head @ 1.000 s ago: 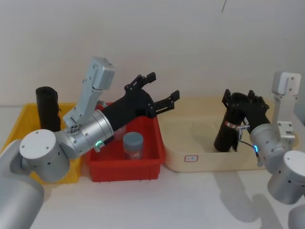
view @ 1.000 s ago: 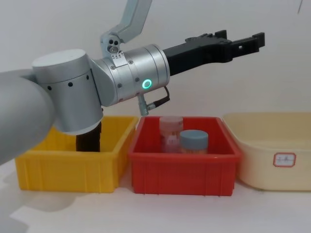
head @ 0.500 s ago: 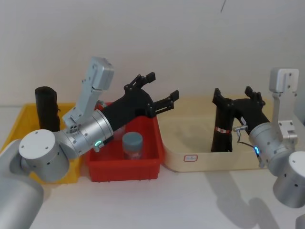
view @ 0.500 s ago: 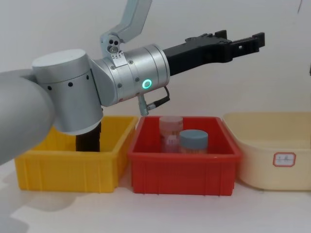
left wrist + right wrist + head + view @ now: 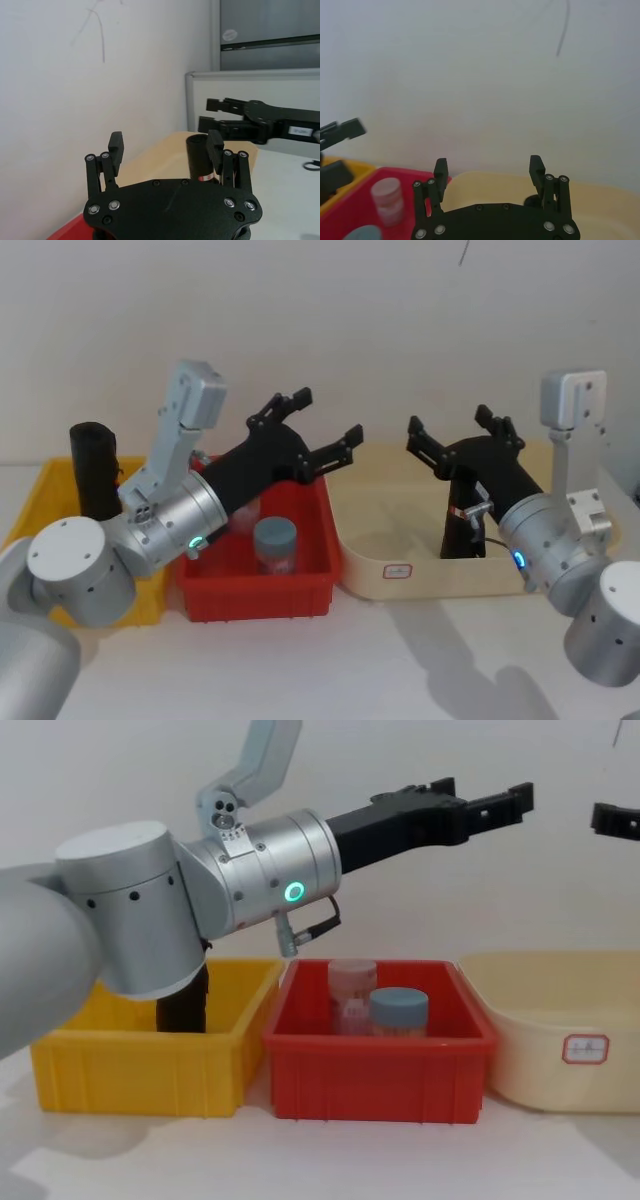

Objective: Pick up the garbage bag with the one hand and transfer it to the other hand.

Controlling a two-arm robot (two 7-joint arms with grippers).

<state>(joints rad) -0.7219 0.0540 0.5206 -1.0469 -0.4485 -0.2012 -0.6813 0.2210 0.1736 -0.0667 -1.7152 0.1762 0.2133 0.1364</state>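
Upright in the cream tub stands the garbage bag, its red-and-white band visible, held by neither gripper. Just above it, over the tub, the right gripper hangs with fingers spread wide and empty. The left gripper, likewise spread and empty, is raised beyond the tub's left end.
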